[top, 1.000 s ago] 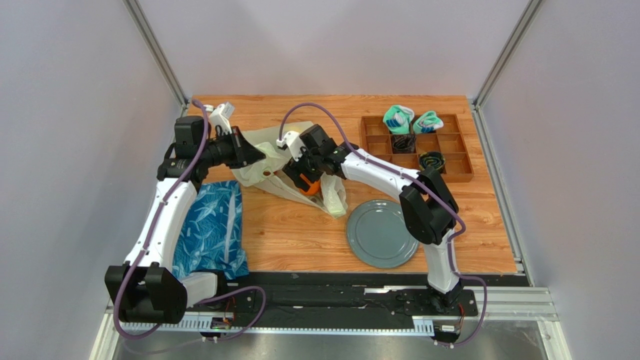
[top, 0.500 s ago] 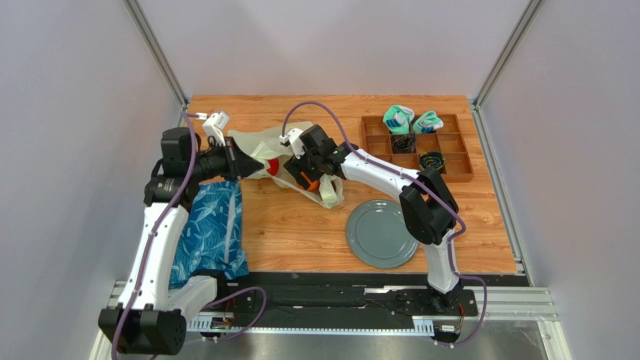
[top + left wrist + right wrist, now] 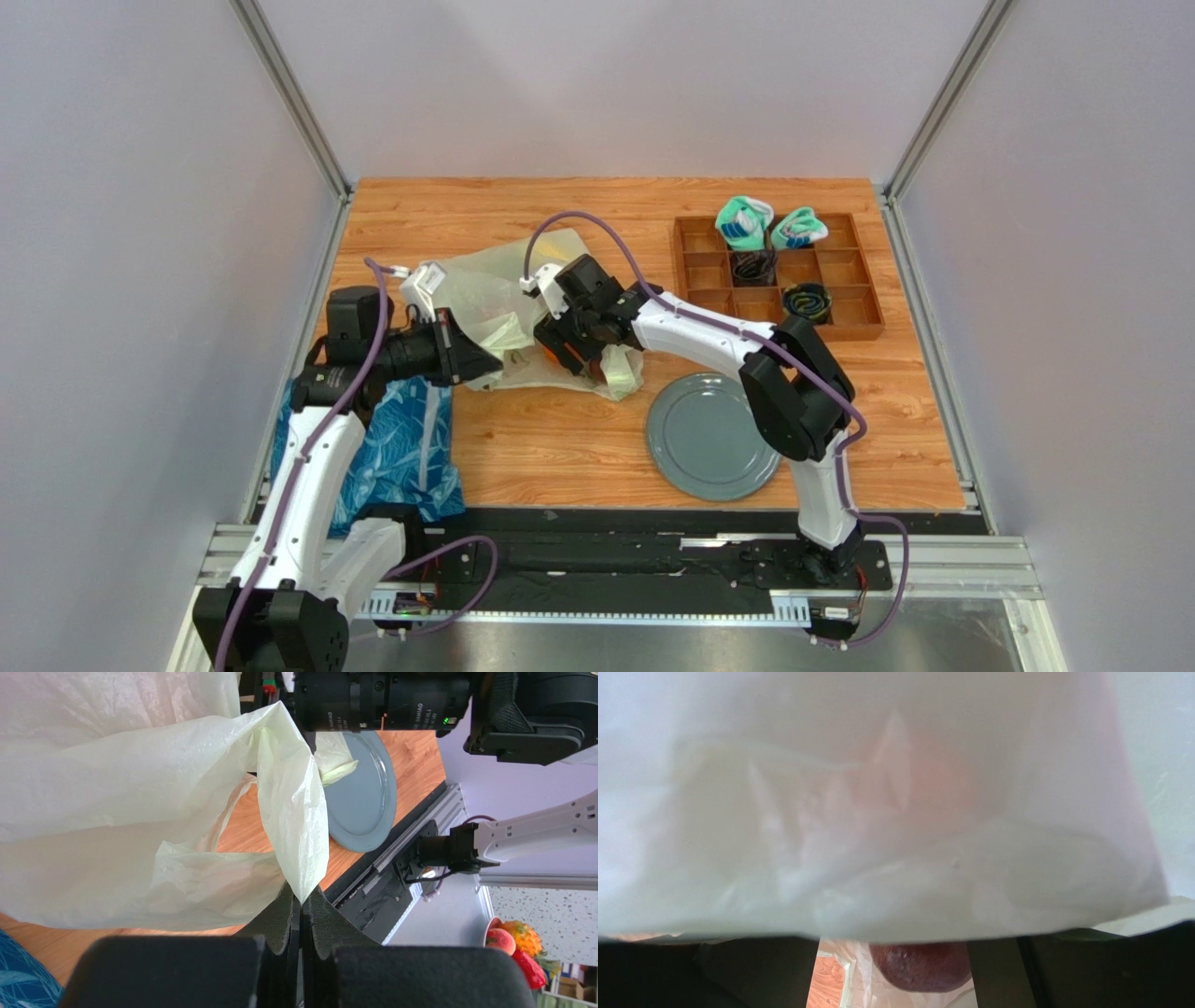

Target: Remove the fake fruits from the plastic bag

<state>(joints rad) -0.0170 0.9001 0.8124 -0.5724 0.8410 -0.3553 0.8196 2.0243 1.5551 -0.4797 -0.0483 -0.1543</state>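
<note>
At the near left of the tabletop (image 3: pixel 561 448) lies a blue bag (image 3: pixel 400 448), with a grey plate (image 3: pixel 713 437) to the right of it. Just beyond the blue bag, the left gripper (image 3: pixel 302 910) is closed tight on a fold of the plastic bag (image 3: pixel 140 812), which is pulled taut and held up off the wood. The bag sits mid-table, crumpled. The right gripper (image 3: pixel 575 350) reaches into it from the right side. In the right wrist view, bag film covers most of the frame. Below the film the jaws stand apart and a dark brown-purple fruit (image 3: pixel 920 966) lies between them inside the bag, with no contact visible. At the far right is a brown tray (image 3: pixel 842 319) holding rolled socks (image 3: pixel 744 220).
</note>
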